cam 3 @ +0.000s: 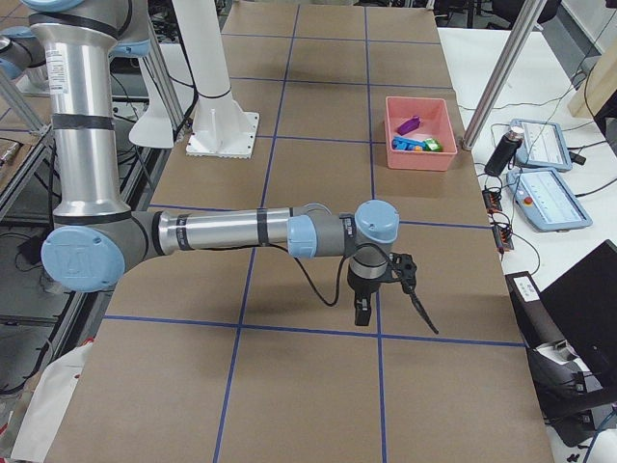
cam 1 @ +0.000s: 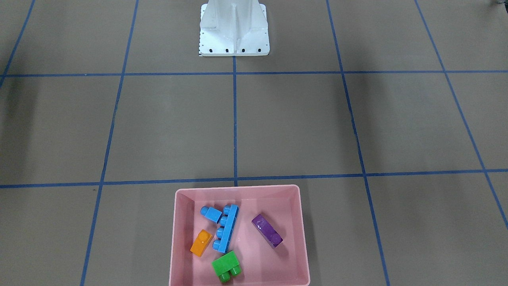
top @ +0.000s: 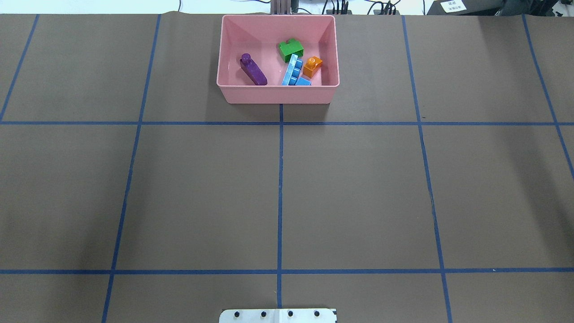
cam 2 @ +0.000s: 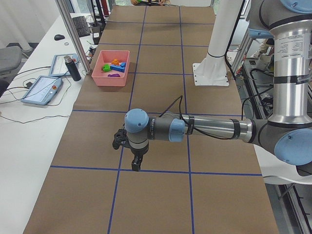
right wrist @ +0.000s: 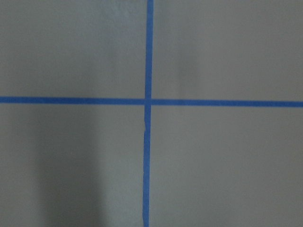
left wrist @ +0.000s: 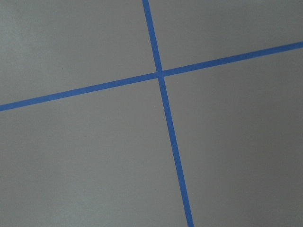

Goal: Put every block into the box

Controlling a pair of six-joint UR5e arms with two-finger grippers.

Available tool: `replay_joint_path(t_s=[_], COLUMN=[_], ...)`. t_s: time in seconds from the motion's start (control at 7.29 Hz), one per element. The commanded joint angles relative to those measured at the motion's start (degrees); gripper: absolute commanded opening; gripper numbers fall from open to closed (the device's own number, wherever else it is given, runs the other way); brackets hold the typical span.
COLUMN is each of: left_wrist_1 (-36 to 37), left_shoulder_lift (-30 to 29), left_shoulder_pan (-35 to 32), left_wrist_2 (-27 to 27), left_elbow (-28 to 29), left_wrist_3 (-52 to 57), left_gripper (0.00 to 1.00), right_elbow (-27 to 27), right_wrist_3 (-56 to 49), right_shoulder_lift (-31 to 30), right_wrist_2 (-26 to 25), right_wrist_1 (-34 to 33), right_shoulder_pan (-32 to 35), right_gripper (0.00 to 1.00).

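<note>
On table (top: 358, 188), box (top: 278, 95) wall half-hides small blue block (top: 303, 81)

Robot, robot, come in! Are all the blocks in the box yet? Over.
Left gripper, right gripper: far from box, open or shut unclear. All five blocks inside box. Nothing in the way.

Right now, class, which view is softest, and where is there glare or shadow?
Right wrist view: softest, tape lines fuzzy, a dim shadow band lower left. Left wrist view: crisp. Front-facing view: white glare on the purple block.
</note>
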Motion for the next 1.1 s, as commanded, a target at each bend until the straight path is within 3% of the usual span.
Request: replay_joint_path(t_s=[0.0, 0.96], left_wrist_1=[-0.36, -0.63], left_shoulder_lift=[-0.05, 0.12], left_shoulder_pan=[0.02, -0.15], left_wrist_2=[-0.15, -0.06], left_elbow=[-0.59, -0.59], left_wrist_3=[0.24, 0.24], left_gripper=[1.00, 1.00], right_elbow=[2.86, 2.69], right_wrist_3=[0.29, 1.08], right_shoulder_lift=[-2.43, -2.16], right_wrist_2=[-0.16, 0.37], right_wrist_1=[-0.54, 1.66], right_shoulder_pan=[-0.01, -0.10], right_gripper=[1.00, 1.00])
